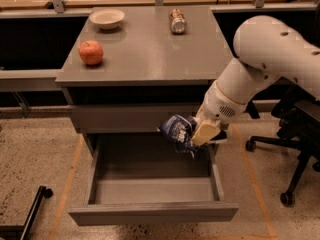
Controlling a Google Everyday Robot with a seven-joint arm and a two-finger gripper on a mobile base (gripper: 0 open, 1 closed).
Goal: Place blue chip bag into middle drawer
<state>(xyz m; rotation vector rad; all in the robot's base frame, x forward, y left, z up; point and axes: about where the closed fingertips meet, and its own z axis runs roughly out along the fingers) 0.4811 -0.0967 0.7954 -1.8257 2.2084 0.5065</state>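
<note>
The blue chip bag (177, 129), dark blue foil with white print, hangs in my gripper (196, 134) at the right side of the cabinet. The gripper is shut on the bag and holds it above the back right part of the middle drawer (152, 213). That grey drawer is pulled out wide and nothing shows inside it. The upper drawer front (130, 117) above it is closed. My white arm (260, 64) reaches in from the right.
On the cabinet top (145, 49) sit a red apple (91, 52), a white bowl (106, 18) and a small metal can (176, 21). A black office chair (295, 149) stands to the right. A black bar (30, 211) lies on the floor at lower left.
</note>
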